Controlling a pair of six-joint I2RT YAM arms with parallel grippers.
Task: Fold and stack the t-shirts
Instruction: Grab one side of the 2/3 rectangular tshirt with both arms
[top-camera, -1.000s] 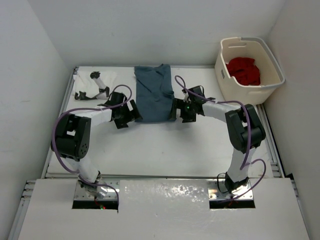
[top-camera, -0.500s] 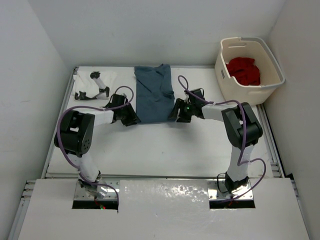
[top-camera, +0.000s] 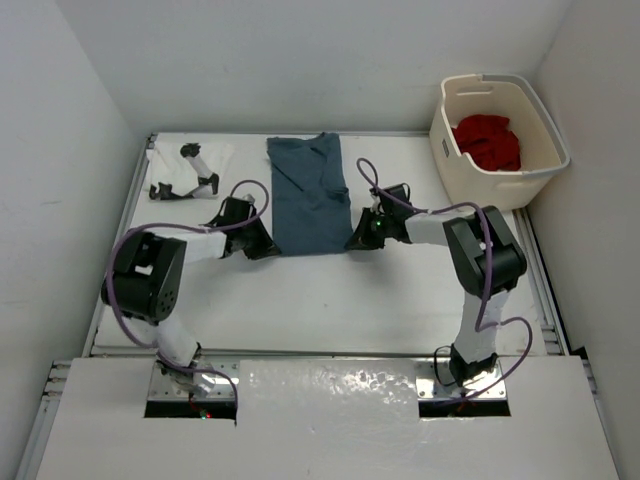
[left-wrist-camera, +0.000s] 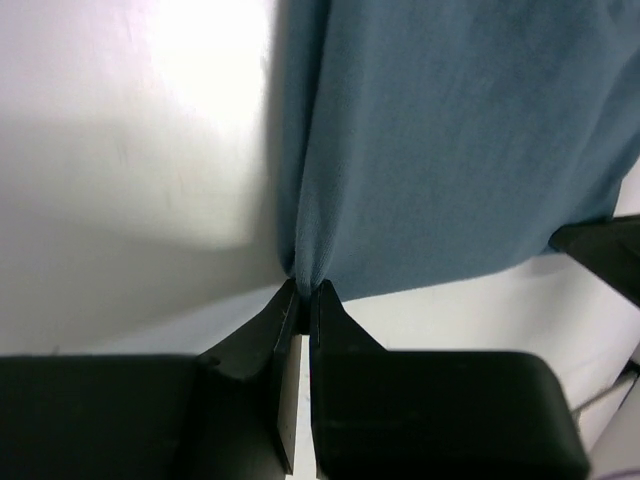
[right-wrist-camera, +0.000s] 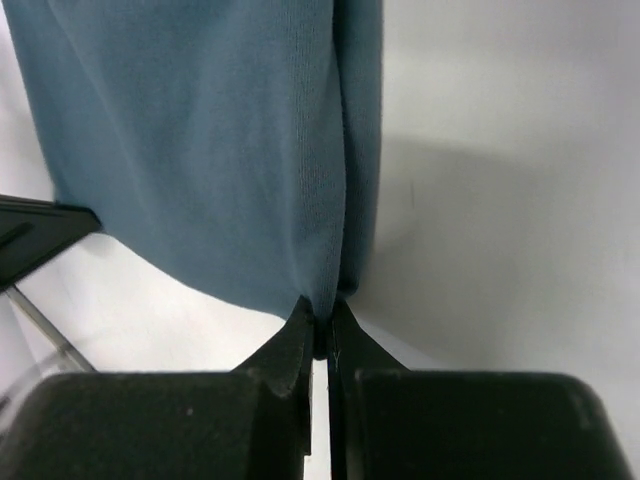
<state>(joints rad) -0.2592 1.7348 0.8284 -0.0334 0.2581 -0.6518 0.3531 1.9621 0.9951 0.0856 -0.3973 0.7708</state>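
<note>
The dusty blue-grey t-shirt lies as a long folded strip at the middle back of the table. My left gripper is shut on its near left corner; in the left wrist view the fingertips pinch a fold of the blue cloth. At the near right corner my right gripper is shut on the hem, and the right wrist view has blue fabric bunched between the tips. A white t-shirt with black marks lies at the back left. The red t-shirt sits crumpled in the basket.
The cream laundry basket stands at the back right corner, on the table at its right edge. White walls close in the table on the left, back and right. Purple cables loop off both arms.
Both grippers moved in to the blue shirt's near corners, lowered and went from open to shut on the cloth. The shirt's near edge shifted slightly toward me.
</note>
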